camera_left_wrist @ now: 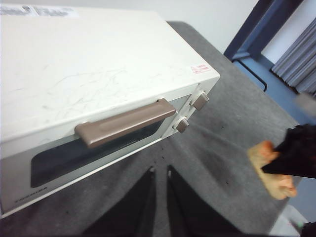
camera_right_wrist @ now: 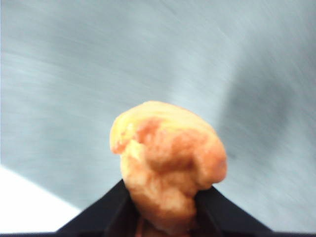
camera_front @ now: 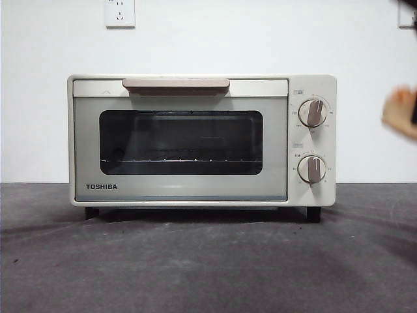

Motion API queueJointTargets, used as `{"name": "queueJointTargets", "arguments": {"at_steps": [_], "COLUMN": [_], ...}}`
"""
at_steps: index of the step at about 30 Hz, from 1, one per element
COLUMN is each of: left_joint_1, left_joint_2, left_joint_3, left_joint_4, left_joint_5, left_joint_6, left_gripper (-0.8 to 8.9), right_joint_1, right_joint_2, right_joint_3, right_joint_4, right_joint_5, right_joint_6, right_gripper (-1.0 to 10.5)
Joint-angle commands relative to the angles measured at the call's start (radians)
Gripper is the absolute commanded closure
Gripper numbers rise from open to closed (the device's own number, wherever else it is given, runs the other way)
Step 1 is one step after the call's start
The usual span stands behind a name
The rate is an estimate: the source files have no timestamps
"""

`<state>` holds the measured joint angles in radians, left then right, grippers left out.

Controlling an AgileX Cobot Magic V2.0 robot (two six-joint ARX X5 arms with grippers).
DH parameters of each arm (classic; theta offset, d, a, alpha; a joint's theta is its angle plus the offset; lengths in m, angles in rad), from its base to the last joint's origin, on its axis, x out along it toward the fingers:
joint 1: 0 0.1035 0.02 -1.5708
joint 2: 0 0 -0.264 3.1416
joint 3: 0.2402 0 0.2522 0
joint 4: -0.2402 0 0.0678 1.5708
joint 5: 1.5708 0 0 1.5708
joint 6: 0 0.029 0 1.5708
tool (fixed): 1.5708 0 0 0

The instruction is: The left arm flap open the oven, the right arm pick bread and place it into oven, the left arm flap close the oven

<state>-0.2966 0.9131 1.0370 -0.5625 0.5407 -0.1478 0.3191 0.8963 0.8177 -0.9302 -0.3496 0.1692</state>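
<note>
The cream-white TOSHIBA oven stands on the table with its door shut and its beige handle at the top. It also shows in the left wrist view. My left gripper is shut and empty, hovering in front of and above the handle. My right gripper is shut on the orange-tan bread and holds it in the air to the right of the oven. The bread shows blurred at the right edge of the front view and in the left wrist view.
The oven's two round knobs are on its right side. The dark grey table surface stretches in front of the oven. A wall socket is on the white wall behind. A blue frame stands past the table's edge.
</note>
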Motion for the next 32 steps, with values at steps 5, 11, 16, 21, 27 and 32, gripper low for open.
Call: {"name": "queueJointTargets", "arguments": {"at_steps": [5,11,16,21,27,32], "left_joint_1": [-0.081,-0.150,-0.192,-0.207,-0.208,-0.208], "left_joint_2": [0.197,0.357,0.442,0.481,0.523,0.534], "left_joint_3": [0.121,0.213,0.230,0.230,0.230,0.230], "left_joint_4": [-0.001,0.002,0.023,0.088,0.109,0.109], "left_joint_5": [-0.068,-0.177,-0.256,-0.272,-0.272,-0.274], "left_joint_6": [0.063,0.172,0.254,0.267,0.263,0.264], "left_gripper": [7.98,7.98,7.98,7.98,7.98,7.98], "right_joint_1": [0.003,0.003,0.003,0.003,0.003,0.003], "right_joint_2": [-0.177,-0.303,-0.390,-0.428,-0.430,-0.430], "right_joint_3": [0.017,0.017,0.017,0.017,0.017,0.017], "right_joint_4": [0.013,0.043,0.111,0.132,0.133,0.135], "right_joint_5": [-0.108,-0.118,-0.122,-0.122,-0.126,-0.126], "right_joint_6": [0.014,0.108,0.187,0.217,0.229,0.233], "right_gripper": [8.4,8.4,8.4,8.4,8.4,8.4]}}
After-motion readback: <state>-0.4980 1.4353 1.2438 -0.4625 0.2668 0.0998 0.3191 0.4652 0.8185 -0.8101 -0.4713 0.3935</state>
